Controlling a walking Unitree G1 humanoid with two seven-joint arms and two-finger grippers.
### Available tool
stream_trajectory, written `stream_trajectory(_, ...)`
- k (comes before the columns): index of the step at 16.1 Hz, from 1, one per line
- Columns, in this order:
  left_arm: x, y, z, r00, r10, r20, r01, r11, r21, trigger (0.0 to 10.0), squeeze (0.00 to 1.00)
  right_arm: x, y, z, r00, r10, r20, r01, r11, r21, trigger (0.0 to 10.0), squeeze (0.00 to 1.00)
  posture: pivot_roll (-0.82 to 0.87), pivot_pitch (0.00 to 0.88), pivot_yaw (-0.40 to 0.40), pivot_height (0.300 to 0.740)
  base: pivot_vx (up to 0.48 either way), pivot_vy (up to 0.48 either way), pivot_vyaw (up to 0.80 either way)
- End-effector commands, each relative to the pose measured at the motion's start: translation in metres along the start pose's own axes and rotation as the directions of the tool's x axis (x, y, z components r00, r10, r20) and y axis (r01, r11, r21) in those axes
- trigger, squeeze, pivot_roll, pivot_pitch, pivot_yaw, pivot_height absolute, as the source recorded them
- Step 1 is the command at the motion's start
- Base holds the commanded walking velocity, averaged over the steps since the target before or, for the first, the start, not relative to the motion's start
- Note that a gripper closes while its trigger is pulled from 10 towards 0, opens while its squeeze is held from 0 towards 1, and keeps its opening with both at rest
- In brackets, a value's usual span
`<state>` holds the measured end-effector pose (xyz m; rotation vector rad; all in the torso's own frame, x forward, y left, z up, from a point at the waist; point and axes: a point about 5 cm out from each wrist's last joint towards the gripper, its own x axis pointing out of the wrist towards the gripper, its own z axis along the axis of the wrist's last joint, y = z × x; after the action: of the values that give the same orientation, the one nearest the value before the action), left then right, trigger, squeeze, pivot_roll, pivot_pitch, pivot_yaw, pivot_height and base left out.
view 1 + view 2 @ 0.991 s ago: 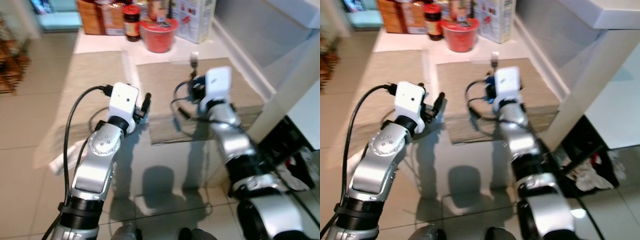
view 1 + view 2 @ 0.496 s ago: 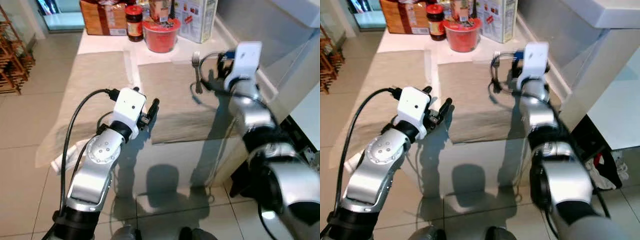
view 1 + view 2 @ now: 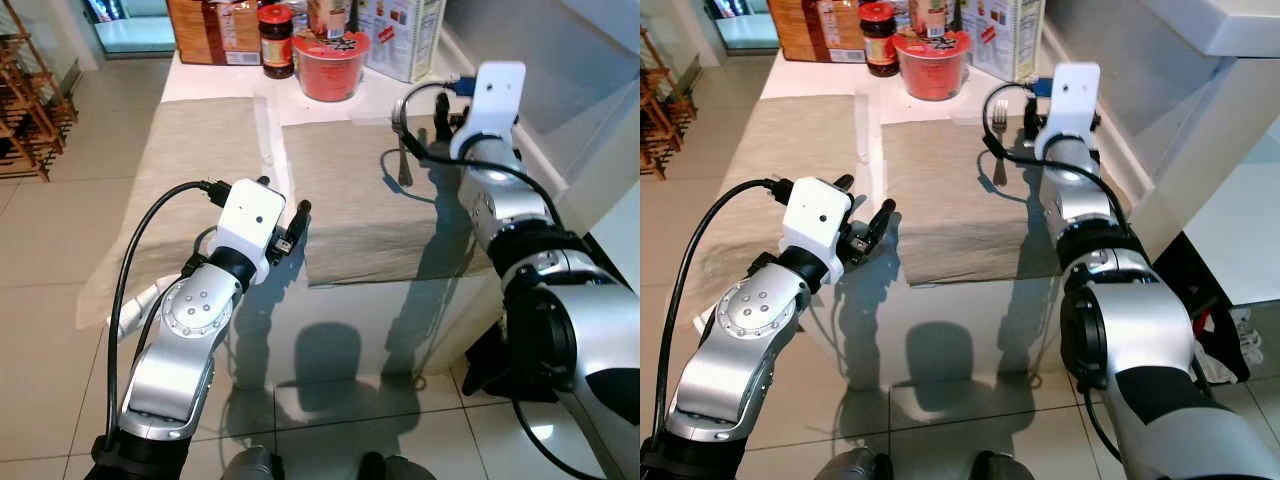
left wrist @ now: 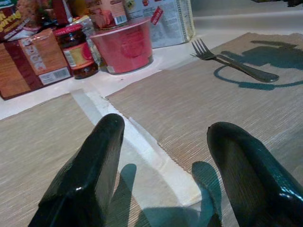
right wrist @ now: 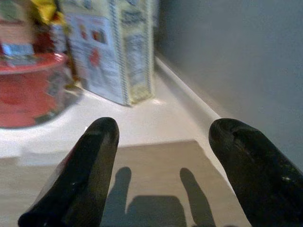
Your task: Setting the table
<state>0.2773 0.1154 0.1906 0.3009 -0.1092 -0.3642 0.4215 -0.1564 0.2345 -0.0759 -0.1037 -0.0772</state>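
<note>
Hovering wide open, right claw grasps nothing above right placemat; fork lies on it beside the claw. Left claw spread, empty, over the surface.

Item count, as observed:

- Placemats: two woven beige mats lay side by side, the left placemat and the right placemat.
- Forks: one fork lay on the right placemat.
- Red tubs: one red bowl.
- Jars: one dark jar with a red lid.
- Cartons: one brown box and one pale printed box.
- Grippers: two, the left gripper and the right gripper.
</note>
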Motion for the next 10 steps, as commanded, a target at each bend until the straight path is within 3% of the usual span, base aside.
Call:
stream_trajectory(1, -0.002, -0.001, 0.002, 1.0, 0.006, -0.002, -0.006, 1.0, -0.002, 10.0, 0.0, 0.001, 0.005, 0.005, 0.999, 0.031, 0.014, -0.031, 0.999, 0.036, 10.0, 0.0, 0.25, 0.106, -0.034, 0.74, 0.0, 0.0, 0.0)
stream_trajectory(5, -0.005, -0.002, 0.002, 1.0, 0.028, -0.011, -0.028, 1.0, -0.011, 10.0, 0.0, 0.0, 0.011, -0.002, 0.998, 0.063, -0.027, -0.059, 0.991, 0.116, 10.0, 0.0, 0.26, 0.111, -0.051, 0.74, 0.0, 0.0, 0.0)
stream_trajectory(10, -0.011, -0.001, 0.002, 0.999, 0.043, -0.025, -0.044, 0.999, -0.01, 10.0, 0.0, -0.004, 0.005, -0.021, 0.995, 0.023, -0.101, -0.016, 0.998, 0.064, 10.0, 0.0, 0.29, 0.136, -0.054, 0.74, 0.0, 0.0, 0.0)
